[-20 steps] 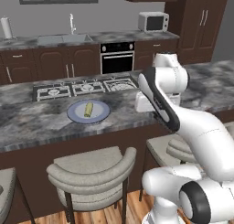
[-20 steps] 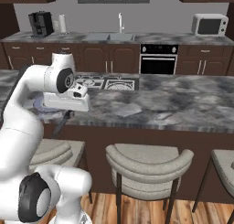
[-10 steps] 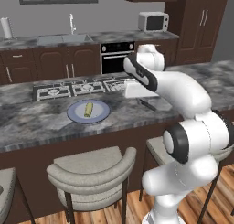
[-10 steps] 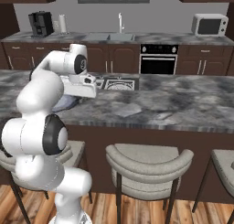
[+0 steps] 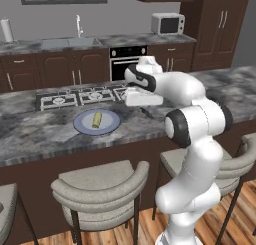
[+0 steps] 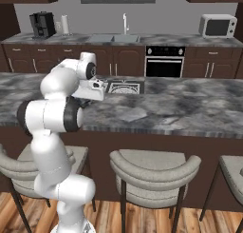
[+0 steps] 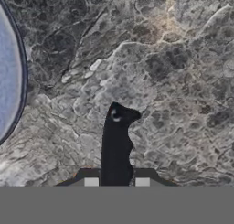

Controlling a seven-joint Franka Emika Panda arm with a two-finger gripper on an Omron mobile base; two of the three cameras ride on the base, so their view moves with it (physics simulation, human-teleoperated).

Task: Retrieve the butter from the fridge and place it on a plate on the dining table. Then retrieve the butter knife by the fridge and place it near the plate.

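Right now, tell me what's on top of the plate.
The butter lies on the plate, near its middle, on the dining table. Nothing else rests there. The butter covers the patch of plate beneath it.

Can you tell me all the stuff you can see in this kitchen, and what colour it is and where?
dining table: 1, dark grey marbled top, across the front
plate: 1, pale blue-grey, on the dining table
butter: 1, pale yellow, on the plate
butter knife: 1, black handle, in the pincer above the table, beside the plate
cooktop: 1, dark with pale grates, set in the table behind the plate
stools: several, grey, in front of the table
sink with tap: 1, grey, back counter
oven: 1, black, under the back counter
microwave: 1, white, back counter
coffee machine: 1, black, back counter
pincer: 1, dark tips, shut on the knife
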